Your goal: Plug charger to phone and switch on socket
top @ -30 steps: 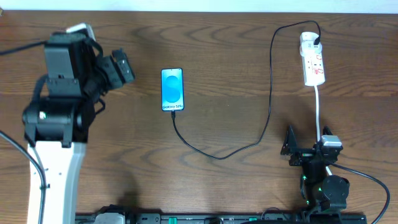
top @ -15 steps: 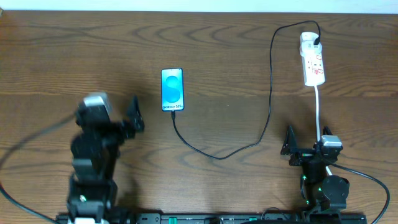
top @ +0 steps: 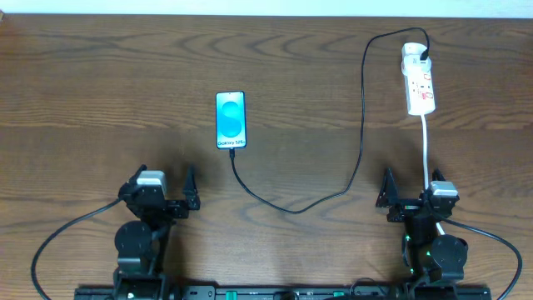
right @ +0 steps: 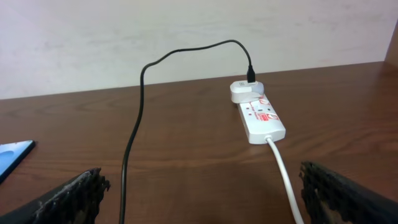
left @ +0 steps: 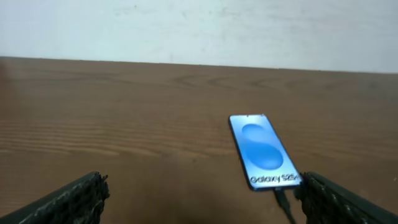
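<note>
1. Overhead view shows both claws raised at the near edge of the table [top: 100,83], neither touching any task item.
2. Left claw [left: 202,196]: fingers spread wide, nothing between them. The phone [left: 264,149] lies flat, screen up, ahead of this claw and slightly to its right, clear of both fingers.
3. The charger [top: 362,108] meets the phone at the edge nearest the left claw; full seating cannot be confirmed. Its plug end sits in a white adapter [right: 244,91] at the socket's far end.
4. Right claw [right: 205,186]: fingers spread wide, empty. The socket [right: 261,118] lies ahead of it, slightly right, well apart. The white cord [right: 283,171] runs back toward this claw's right finger.
5. Step in hand, as judged: the phone connection appears made; switching on is the open step. The position of the red switch [right: 256,107] is too small to read.
6. Next move calls for the right claw to reach forward, narrow its fingers and press one fingertip on that switch without snagging the charger.
</note>
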Robot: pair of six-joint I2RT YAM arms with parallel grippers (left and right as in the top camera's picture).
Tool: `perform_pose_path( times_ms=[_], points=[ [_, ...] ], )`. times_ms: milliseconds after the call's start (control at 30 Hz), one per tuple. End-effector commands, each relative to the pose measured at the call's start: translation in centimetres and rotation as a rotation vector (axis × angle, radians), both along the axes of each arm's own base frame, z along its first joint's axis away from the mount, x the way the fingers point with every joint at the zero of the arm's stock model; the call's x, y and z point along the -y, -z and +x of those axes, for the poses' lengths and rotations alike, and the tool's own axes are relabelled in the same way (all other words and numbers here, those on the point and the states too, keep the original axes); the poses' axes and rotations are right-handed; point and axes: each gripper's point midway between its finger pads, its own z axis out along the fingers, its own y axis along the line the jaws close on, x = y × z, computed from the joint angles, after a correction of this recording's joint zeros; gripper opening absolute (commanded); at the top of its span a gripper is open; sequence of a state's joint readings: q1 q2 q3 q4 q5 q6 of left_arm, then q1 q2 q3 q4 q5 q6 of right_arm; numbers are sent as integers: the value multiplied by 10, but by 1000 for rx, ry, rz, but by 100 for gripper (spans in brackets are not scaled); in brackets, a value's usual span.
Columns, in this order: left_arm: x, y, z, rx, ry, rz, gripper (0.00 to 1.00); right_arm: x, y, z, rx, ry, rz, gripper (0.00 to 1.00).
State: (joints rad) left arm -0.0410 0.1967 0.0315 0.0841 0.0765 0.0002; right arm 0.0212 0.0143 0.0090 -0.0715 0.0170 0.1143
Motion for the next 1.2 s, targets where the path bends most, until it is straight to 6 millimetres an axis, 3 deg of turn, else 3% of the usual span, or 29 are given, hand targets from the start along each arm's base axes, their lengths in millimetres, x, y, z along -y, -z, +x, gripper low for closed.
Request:
perform_pose_path(
  times_ms=[0,133,433,1167],
  points=[
    [0,9,-4,-1,12,55,100,-1,0,0,3,0,4,99],
    [-3,26,-9,-70,-3,60,99,-1,0,0,3,0,4,99],
    [-6,3,-11,29,-22,58,100,-1,0,0,3,0,4,99],
    [-6,10,-10,-3,-22,60,100,-1,0,0,3,0,4,99]
  ],
)
